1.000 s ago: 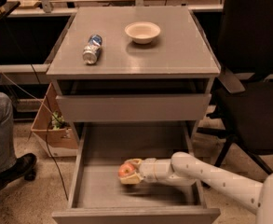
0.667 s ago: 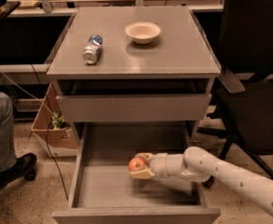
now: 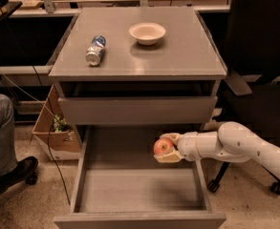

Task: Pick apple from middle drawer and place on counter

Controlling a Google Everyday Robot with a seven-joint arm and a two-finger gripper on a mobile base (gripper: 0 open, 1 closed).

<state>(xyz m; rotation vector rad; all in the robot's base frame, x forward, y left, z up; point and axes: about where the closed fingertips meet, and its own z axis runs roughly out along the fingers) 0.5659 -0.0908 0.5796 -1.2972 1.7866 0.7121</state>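
The apple (image 3: 163, 146) is small, round and red-orange. My gripper (image 3: 166, 148) is shut on the apple and holds it in the air above the right part of the open middle drawer (image 3: 139, 190), just below the closed upper drawer front. My white arm reaches in from the right. The drawer floor below is bare. The grey counter (image 3: 177, 56) tops the cabinet above.
A beige bowl (image 3: 147, 33) and a crushed silver-blue can (image 3: 95, 50) lie on the counter. A shallower closed drawer (image 3: 137, 109) sits above the open one. A cardboard box (image 3: 56, 132) and a person's leg (image 3: 1, 137) are at left, a black chair (image 3: 259, 56) at right.
My gripper has lifted the apple off the drawer floor and moved it up and to the right, now level with the bottom of the upper drawer.
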